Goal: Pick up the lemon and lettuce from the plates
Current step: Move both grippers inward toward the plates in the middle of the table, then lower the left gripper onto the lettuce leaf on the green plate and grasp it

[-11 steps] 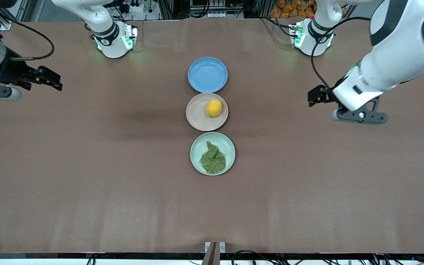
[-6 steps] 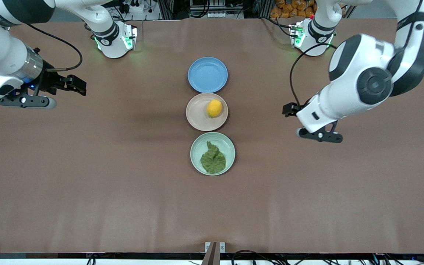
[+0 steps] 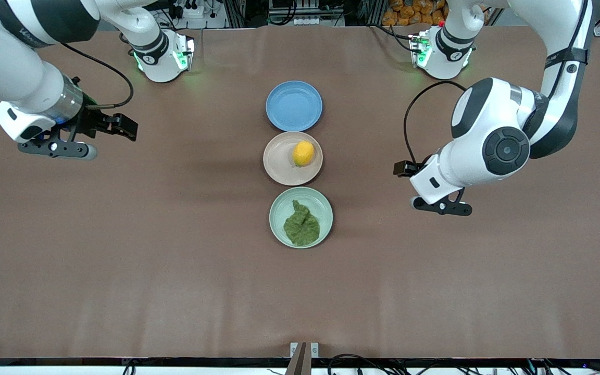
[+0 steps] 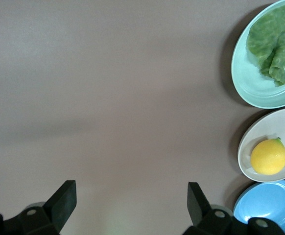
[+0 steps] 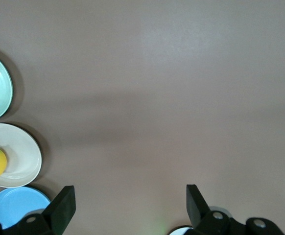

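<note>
- We see a wide brown table (image 3: 123,250) that carries a single row of three round plates at its middle, with bare surface toward both ends.
- The left arm's claw (image 3: 403,167) hangs over bare table toward the left arm's end, well apart from the plates; its wrist view shows the two dark fingers (image 4: 64,200) spread wide with nothing between them.
- The right arm's claw (image 3: 125,126) hangs over bare table toward the right arm's end, also well apart from the row; its fingers (image 5: 61,205) stand wide and empty.
- The round pale mint green plate (image 3: 279,229) lies nearest the front camera, the round beige-pink plate (image 3: 276,166) next, and a round blue plate (image 3: 294,105) farthest, with nothing on it.
- The dark green wrinkly lettuce leaf (image 3: 301,225) lies flat in the mint plate, covering much of its floor.
- The small smooth bright yellow lemon (image 3: 303,153) rests in the beige-pink plate, close to the rim nearest the blue plate.
- We judge neither pick has begun.
- The smooth oval lemon could roll or squirt out of an off-centre pinch.
- The flat leaf offers little to grip, so fingers may strike the plate and shift it.
- With both arms converging on touching plates, the claws could collide.
</note>
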Controlling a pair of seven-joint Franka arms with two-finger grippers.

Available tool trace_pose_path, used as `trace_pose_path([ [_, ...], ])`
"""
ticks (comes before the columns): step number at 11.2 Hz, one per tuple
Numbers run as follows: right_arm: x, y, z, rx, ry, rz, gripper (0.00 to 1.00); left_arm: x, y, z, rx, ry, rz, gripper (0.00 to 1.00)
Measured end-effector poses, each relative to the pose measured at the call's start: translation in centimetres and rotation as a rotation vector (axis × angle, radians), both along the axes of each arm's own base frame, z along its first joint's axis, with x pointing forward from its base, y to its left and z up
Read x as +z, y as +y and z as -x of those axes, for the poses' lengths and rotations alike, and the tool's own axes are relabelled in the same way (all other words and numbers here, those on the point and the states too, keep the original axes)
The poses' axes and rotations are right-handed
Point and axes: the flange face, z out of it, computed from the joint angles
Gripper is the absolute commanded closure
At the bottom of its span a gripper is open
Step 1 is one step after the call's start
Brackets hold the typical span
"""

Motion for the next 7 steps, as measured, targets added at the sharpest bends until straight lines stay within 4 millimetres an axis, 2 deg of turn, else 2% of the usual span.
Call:
trace_pose_path([
  [5,-0.3,2.9,0.5,-0.025,-0.015,0.007,0.0,-0.8,0.1,-0.8,0.016,-0.028,0.008,0.0],
  [6,-0.5,3.1,0.5,-0.024,-0.013,0.008,0.0,-1.5,-0.4,-1.2,0.04,-0.043,0.01,0.0],
  [7,-0.8,3.4,0.5,-0.038,-0.011,0.012,0.0,-2.7,-1.7,-1.3,0.069,-0.055,0.012,0.0],
])
